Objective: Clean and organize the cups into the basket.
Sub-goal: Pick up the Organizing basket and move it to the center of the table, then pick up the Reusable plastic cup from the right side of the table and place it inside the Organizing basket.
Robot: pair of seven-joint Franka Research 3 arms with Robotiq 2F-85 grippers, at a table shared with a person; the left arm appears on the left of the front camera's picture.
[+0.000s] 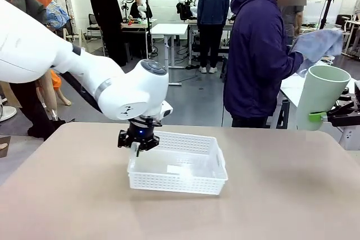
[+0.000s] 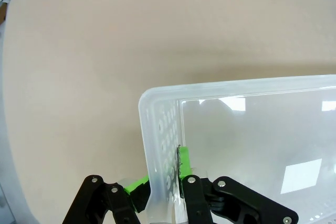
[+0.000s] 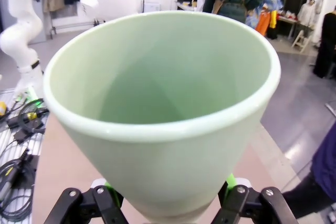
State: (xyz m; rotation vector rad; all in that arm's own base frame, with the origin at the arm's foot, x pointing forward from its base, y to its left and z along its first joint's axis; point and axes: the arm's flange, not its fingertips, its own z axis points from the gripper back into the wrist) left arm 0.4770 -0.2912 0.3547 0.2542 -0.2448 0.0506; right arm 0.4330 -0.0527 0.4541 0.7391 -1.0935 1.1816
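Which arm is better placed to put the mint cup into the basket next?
Right, probably: the right gripper holds the mint cup; the left gripper is clamped on the basket wall.

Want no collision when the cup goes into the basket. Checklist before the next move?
1. Left gripper hold on basket: jaws clamp a side wall, one inside and one outside. Ok.
2. Basket interior free: nothing in it. Ok.
3. Right gripper hold on mint cup: jaws shut on its lower end, mouth up, raised off to the right of the basket. Ok.
4. Cup cleaned: inside looks spotless in the right wrist view, outside cannot be judged. Cannot tell.
5. Cloth clear of cup: held by the person behind the table, away from the cup. Ok.
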